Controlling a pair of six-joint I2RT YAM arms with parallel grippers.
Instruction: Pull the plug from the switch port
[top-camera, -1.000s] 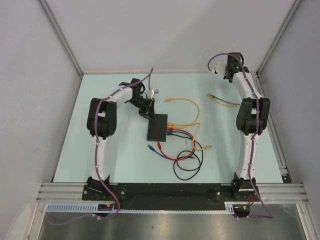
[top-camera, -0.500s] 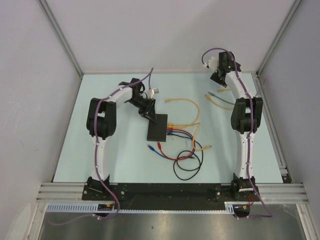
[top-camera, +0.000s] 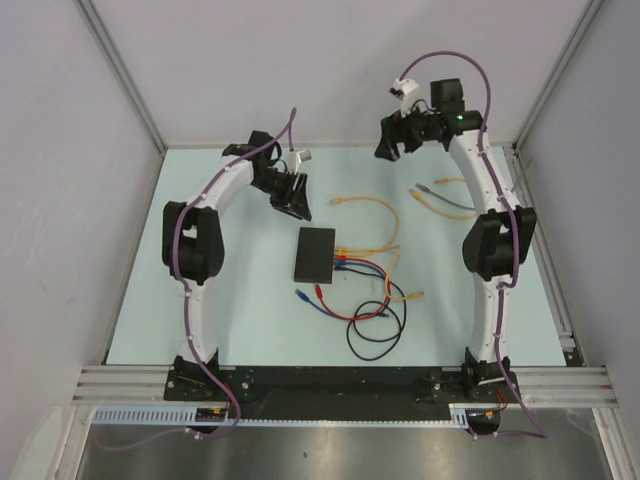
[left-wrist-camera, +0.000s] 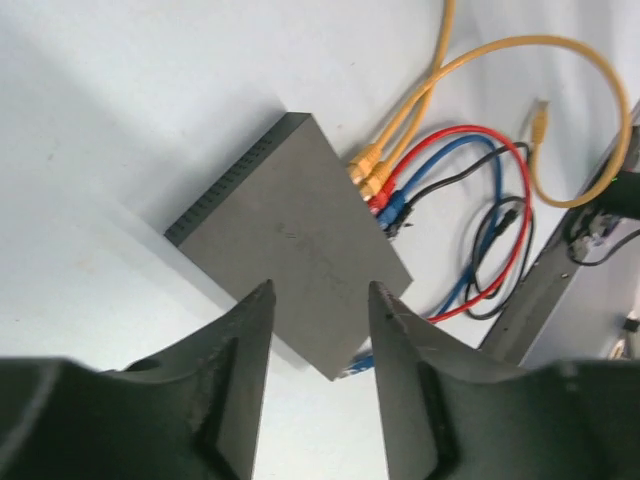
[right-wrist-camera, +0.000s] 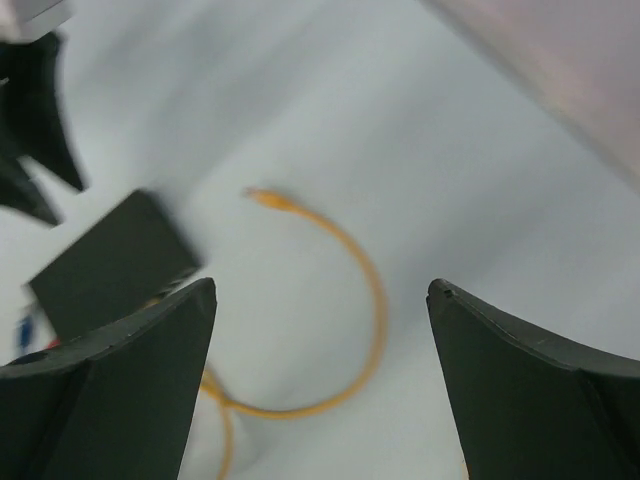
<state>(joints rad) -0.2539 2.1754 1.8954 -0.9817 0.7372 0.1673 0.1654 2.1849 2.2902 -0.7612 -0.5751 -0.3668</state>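
Switch (left-wrist-camera: 290, 235): one. Plugs seated along its edge: four counted with certainty, being two yellow plugs (left-wrist-camera: 364, 166), one red plug (left-wrist-camera: 380, 200) and one blue plug (left-wrist-camera: 392, 213). A black cable (top-camera: 373, 357) appears to make a fifth, though its plug is poorly seen. Loose pale cables (top-camera: 443, 206) at the right: two. Grippers: two, the left gripper (left-wrist-camera: 320, 300) and the right gripper (right-wrist-camera: 320, 290).

Plain grey walls (top-camera: 330, 70) enclose a pale bluish table (top-camera: 250, 310) with seemingly metal rails (top-camera: 130, 382) along its near edge.
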